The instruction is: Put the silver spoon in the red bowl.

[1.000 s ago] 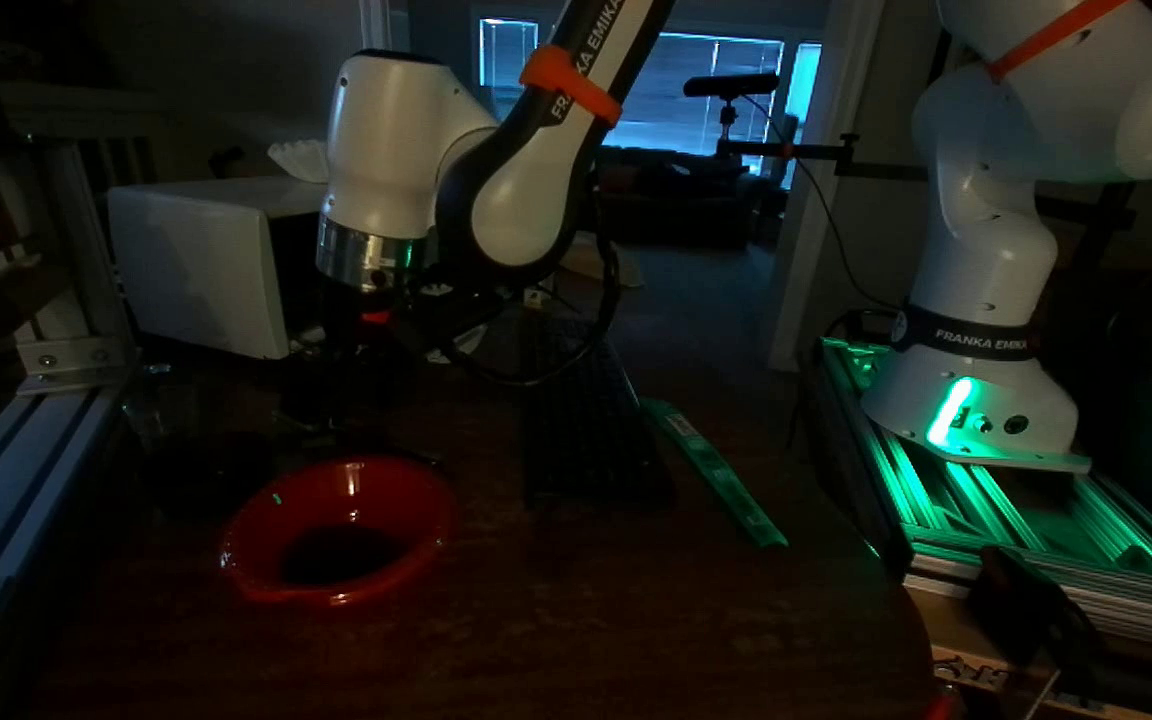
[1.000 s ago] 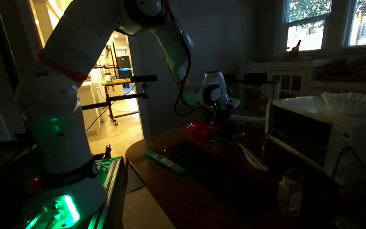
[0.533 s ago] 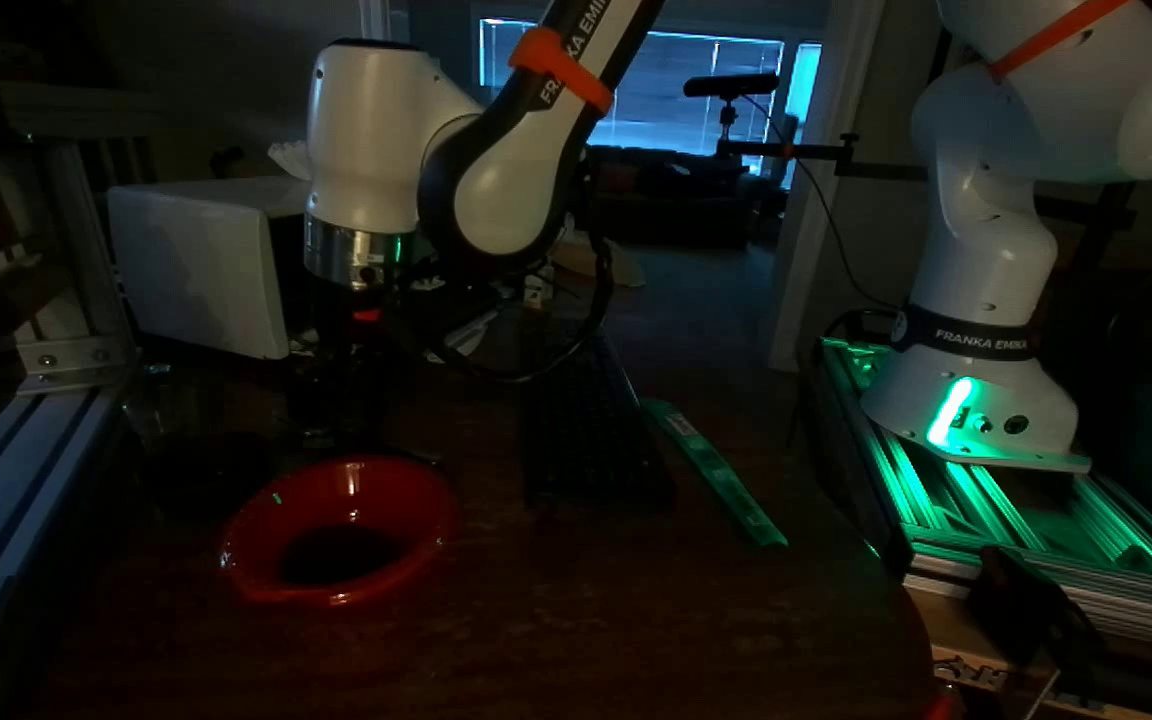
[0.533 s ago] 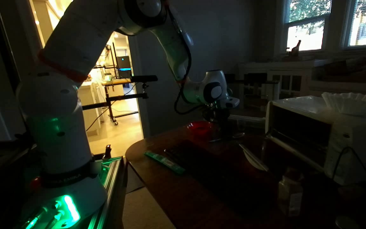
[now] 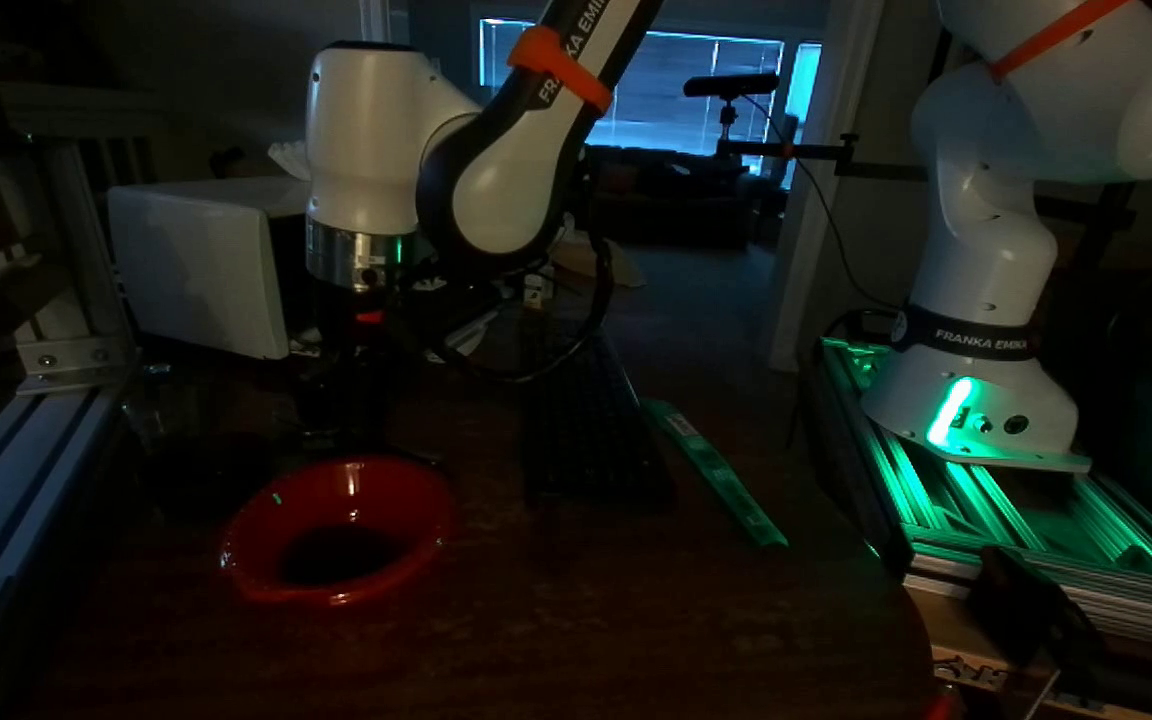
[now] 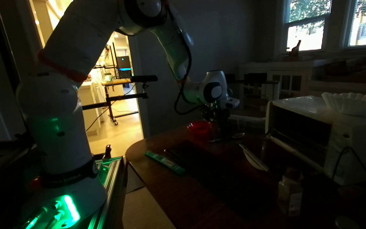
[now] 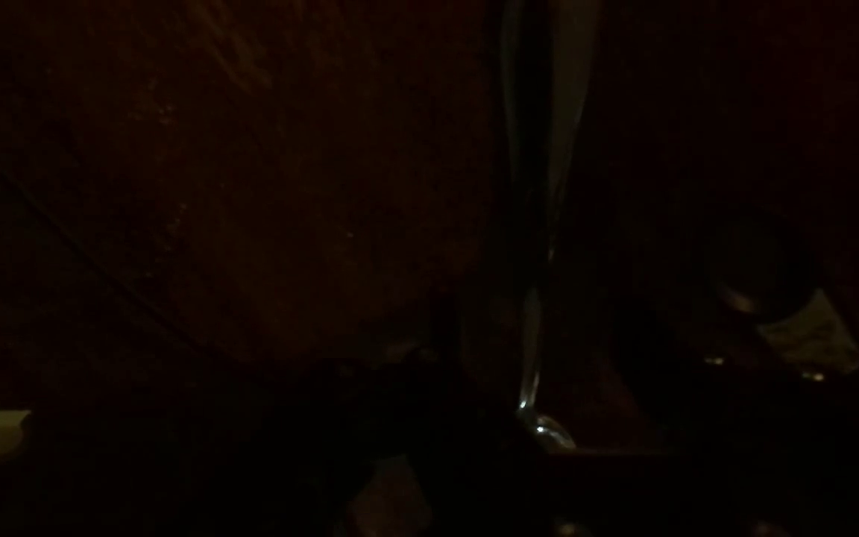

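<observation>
One dim bench [image 5: 576,610] underlies the whole job, and gloom looks like the main threat: with the wrist view nearly black, height and alignment are easy to misjudge. Over it bends the arm [image 5: 501,190], and a hurried, wide swing could brush whatever stands nearby. A white box [image 5: 191,270] stands off to one side, at risk only from such a stray. The bowl [image 5: 346,505] sits upright on the bench with its rim raised; too low a crossing could clip that rim and shove or tip it. The tool [image 6: 225,132] points down just beside the bowl, but its jaws are lost in shadow, so I cannot tell whether they are parted or clenched. Smallest is the spoon [image 7: 531,347], outside the bowl, apparently flat on the bench and passing below the tool; whether it is gripped does not show. Thin and shiny, it could slide or be missed if the pinch lands high or off the handle, and a grip near one end could let it pivot and land across the rim.
</observation>
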`<action>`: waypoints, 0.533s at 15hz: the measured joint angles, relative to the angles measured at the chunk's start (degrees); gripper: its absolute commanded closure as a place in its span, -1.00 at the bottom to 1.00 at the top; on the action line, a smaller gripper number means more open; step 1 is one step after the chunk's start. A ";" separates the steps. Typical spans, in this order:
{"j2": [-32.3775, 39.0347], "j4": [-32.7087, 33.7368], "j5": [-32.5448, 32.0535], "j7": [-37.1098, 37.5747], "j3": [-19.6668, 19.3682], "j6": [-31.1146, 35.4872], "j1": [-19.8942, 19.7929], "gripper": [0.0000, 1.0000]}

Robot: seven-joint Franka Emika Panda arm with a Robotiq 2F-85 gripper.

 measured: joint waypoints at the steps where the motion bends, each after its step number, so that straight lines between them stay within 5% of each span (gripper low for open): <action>1: 0.00 0.00 0.02 -0.08 0.04 0.00 -0.03 -0.03; 5: 0.09 0.00 0.42 -1.29 0.46 0.00 -0.42 -0.06; 8: 0.15 0.01 0.95 -2.50 0.56 0.00 -0.67 0.50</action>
